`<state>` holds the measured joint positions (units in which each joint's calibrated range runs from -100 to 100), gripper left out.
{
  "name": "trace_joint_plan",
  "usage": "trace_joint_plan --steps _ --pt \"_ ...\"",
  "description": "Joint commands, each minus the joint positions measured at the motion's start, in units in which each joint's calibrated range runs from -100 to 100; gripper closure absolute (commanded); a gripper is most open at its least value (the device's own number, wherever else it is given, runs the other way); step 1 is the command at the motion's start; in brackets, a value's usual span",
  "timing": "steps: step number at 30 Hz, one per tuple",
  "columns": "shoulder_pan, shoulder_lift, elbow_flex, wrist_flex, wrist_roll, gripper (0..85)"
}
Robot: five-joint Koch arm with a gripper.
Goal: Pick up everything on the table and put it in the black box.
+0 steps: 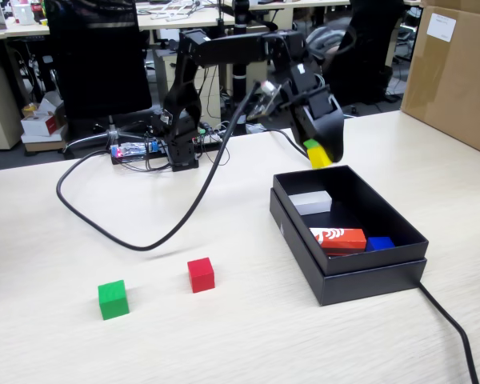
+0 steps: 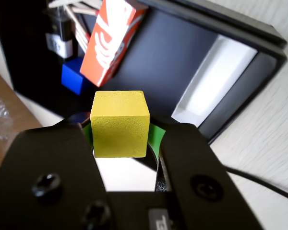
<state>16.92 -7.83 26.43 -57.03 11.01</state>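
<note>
On the table (image 1: 80, 232), in the fixed view, the green cube (image 1: 113, 299) sits near left, with the red cube (image 1: 201, 274) just to its right and a little farther back; the two stand apart, both well left of the box (image 1: 360, 272) and untouched. Farther back, the arm's base stands at the far middle, a black cable looping from it across the tabletop. The arm reaches right, and the gripper (image 1: 319, 152) hangs over the box's far edge, its jaws pinching the yellow cube (image 1: 320, 155), which is lifted clear of the table. The wrist view confirms the hold: the yellow cube (image 2: 120, 123) is clamped between the two green-lined fingers (image 2: 154, 139), with the box's (image 2: 273, 45) open interior beyond it. Inside the box lie a white block (image 1: 311, 202) at the far left, a red-orange block (image 1: 338, 238) with white pattern in the middle, and a blue block (image 1: 379, 242) to its right. None of the three cubes is in the box yet. By my reading, the yellow cube is about to be dropped, to join the things already in the box; the red and green cubes remain to be fetched. A large brown carton (image 1: 456, 72) stands at the far right.
</note>
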Motion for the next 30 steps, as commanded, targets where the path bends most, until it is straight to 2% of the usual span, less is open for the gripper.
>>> trace_joint_plan --steps 1,9,11,16,18,19,23,28,30 --pt "-1.12 1.12 -0.86 6.18 -0.54 84.5" --pt "-1.71 7.66 -3.85 8.86 -1.17 82.9" --pt "-1.56 7.89 -6.3 9.99 -2.1 71.7" --pt "-1.22 8.46 -8.75 10.16 -2.98 59.1" --pt "-1.17 8.46 -9.38 10.07 -3.47 47.9" --pt "-1.17 8.46 -9.38 10.07 -3.52 45.6" --pt "-1.42 3.3 -8.75 10.16 -3.52 43.9" --pt "-1.81 -12.99 -8.93 9.9 -3.61 43.9" --pt "-2.88 -22.29 -8.11 9.9 -4.93 43.9"
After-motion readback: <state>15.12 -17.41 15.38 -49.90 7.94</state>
